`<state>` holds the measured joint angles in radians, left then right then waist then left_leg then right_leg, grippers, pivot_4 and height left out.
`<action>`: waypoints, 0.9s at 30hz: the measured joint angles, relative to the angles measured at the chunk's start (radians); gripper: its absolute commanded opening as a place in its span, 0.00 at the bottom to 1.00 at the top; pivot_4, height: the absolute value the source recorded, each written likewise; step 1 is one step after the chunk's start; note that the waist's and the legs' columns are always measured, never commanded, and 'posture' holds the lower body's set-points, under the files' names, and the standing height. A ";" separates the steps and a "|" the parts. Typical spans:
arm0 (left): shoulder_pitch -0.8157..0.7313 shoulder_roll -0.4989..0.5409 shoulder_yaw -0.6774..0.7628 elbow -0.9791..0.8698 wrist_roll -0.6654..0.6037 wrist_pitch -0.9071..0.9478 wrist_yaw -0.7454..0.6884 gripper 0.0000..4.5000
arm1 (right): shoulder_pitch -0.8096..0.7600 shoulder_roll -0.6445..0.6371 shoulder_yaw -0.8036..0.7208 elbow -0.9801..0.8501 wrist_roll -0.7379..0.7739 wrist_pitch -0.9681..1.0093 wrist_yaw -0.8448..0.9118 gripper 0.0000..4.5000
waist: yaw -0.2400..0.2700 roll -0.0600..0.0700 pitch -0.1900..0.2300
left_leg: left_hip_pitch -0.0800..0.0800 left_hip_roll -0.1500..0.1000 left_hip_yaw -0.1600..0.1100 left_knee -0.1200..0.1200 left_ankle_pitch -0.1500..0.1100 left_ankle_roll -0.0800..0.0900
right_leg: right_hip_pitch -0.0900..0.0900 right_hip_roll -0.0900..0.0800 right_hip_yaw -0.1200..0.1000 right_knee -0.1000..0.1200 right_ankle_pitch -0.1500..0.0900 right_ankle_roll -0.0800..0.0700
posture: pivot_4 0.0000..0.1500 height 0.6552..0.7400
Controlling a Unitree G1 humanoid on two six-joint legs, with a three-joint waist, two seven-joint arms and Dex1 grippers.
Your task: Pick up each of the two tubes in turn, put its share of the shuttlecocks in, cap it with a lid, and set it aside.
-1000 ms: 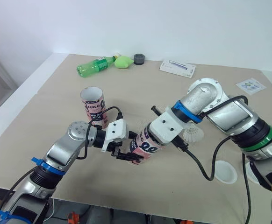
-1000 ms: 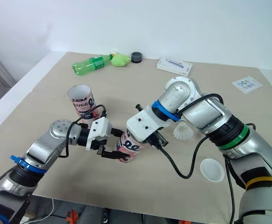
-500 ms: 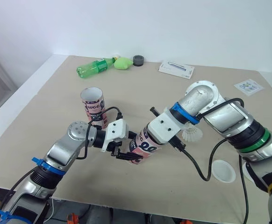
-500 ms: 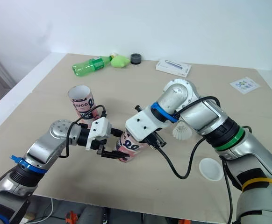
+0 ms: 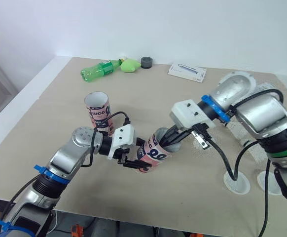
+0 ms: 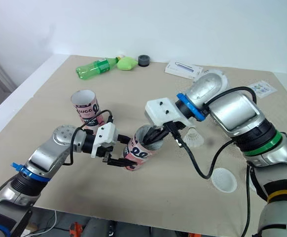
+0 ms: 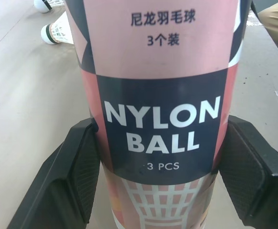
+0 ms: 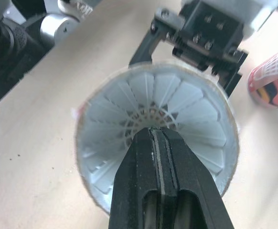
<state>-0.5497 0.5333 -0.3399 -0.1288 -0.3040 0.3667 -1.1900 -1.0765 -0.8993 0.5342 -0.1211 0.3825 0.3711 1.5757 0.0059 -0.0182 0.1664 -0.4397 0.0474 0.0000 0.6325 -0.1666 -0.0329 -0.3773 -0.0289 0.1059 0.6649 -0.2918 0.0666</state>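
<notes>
Fingers (image 7: 69, 176) of left gripper (image 5: 133, 161) are clamping the tube (image 5: 152, 154) near desk's (image 5: 59, 98) front edge; right gripper (image 8: 153, 138), pinched closed, is poking into tube mouth w/ shuttlecock (image 8: 191, 107) inside.

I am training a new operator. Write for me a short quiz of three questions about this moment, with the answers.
1. True or false: the left end effector grips the pink cardboard tube printed NYLON BALL.
2. Where are the closed fingers of the right end effector? A: inside the mouth of the held tube. B: on a round white lid. C: on a green plastic bottle.
3. Fill in: the second pink tube stands ____ on the beige table.

Key: 1 true; 2 A; 3 upright.
</notes>
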 measured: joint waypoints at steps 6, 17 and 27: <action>-0.006 -0.004 -0.002 0.008 0.001 -0.006 -0.003 0.70 | 0.000 0.013 -0.044 0.009 -0.004 0.019 0.000 0.01 | 0.000 0.000 0.001 | -0.001 -0.001 0.000 0.000 0.000 0.000 | 0.000 -0.001 0.000 0.000 -0.001 0.001 | 1.00 0.87; 0.008 -0.004 0.006 -0.037 -0.001 0.033 0.015 0.70 | 0.202 -0.185 -0.409 -0.120 0.159 0.176 -0.036 0.01 | 0.001 0.000 0.002 | -0.005 -0.002 -0.002 -0.002 0.000 -0.001 | 0.001 0.000 0.000 0.000 -0.002 0.004 | 1.00 0.87; 0.094 -0.116 0.008 -0.039 -0.031 -0.020 0.050 0.70 | 0.643 -0.301 -0.793 -0.284 0.260 0.394 -0.207 0.01 | 0.000 0.000 0.003 | -0.008 -0.003 -0.004 -0.005 -0.001 -0.001 | -0.001 0.001 0.001 -0.001 -0.003 0.008 | 1.00 0.87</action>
<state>-0.4562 0.4173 -0.3317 -0.1677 -0.3352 0.3471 -1.1396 -0.4334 -1.2004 -0.2591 -0.4052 0.6423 0.7647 1.3687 0.0056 -0.0186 0.1693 -0.4475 0.0444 -0.0035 0.6271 -0.1674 -0.0338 -0.3784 -0.0278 0.1070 0.6643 -0.2946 0.0741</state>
